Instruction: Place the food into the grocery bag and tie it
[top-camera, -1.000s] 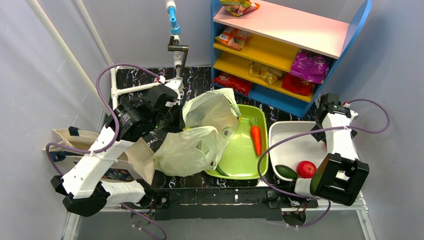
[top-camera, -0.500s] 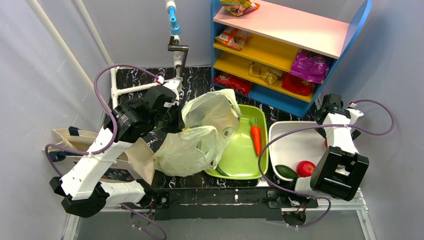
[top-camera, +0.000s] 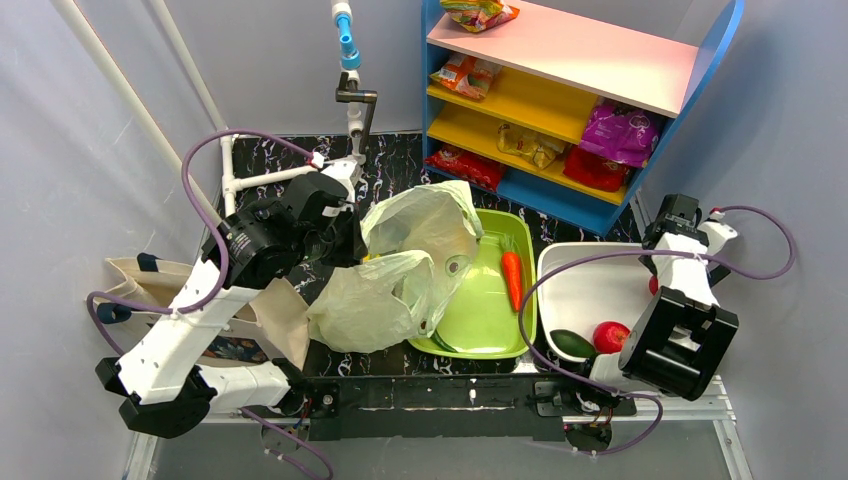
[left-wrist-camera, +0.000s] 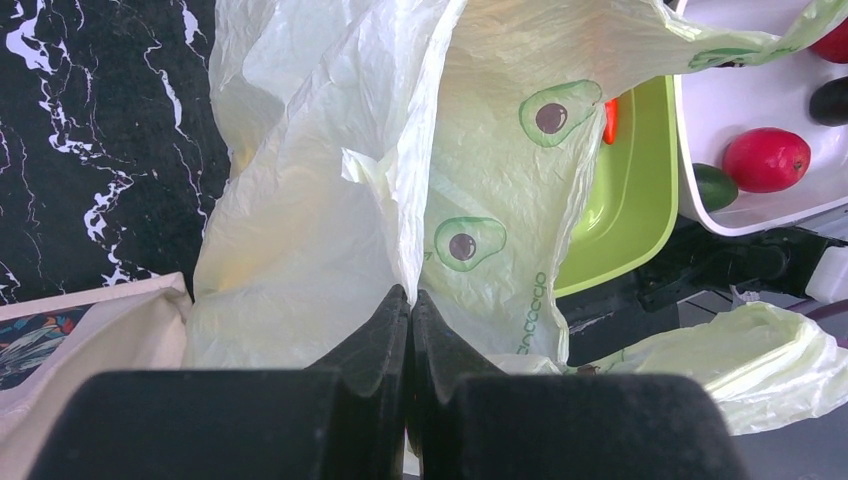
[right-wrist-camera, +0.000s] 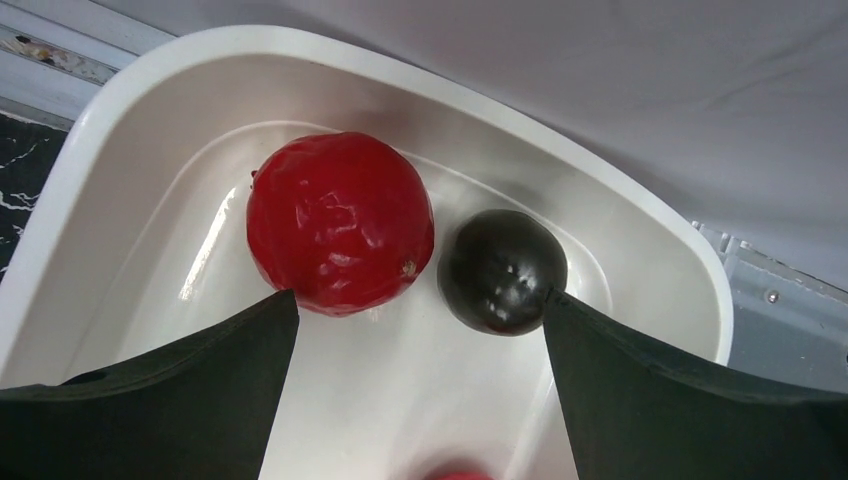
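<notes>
— Looking for the grocery bag (top-camera: 400, 270)?
— Slumped over the left rim of the green tray (top-camera: 490, 310). Pale, crinkled, printed with avocados, one lobe raised above the rest.
— Held by anything?
— Pinched at a fold by the left gripper (left-wrist-camera: 410, 298), fingertips pressed tight together, just left of the green tray.
— And the right gripper (right-wrist-camera: 420, 298)?
— Spread wide, gripping nothing. Hanging well to the right of the green tray, over the white tub (right-wrist-camera: 120, 110).
— Seen between those open fingers?
— Red round fruit (right-wrist-camera: 340, 222) just beside a dark round fruit (right-wrist-camera: 502, 270), both on the tub floor; cannot tell whether touching.
— More food near the green tray?
— Orange carrot (top-camera: 512, 278) lying inside it, along its right side. Second red fruit (top-camera: 612, 338) and a dark green piece (top-camera: 572, 343) in the tub's near corner, just right of the green tray. Snack packets (top-camera: 620, 132) on the coloured shelf (top-camera: 600, 60) behind the green tray.
— Left of the green tray, past the bag?
— Beige canvas tote (top-camera: 150, 275), partly under the left arm, well apart from the tray.
</notes>
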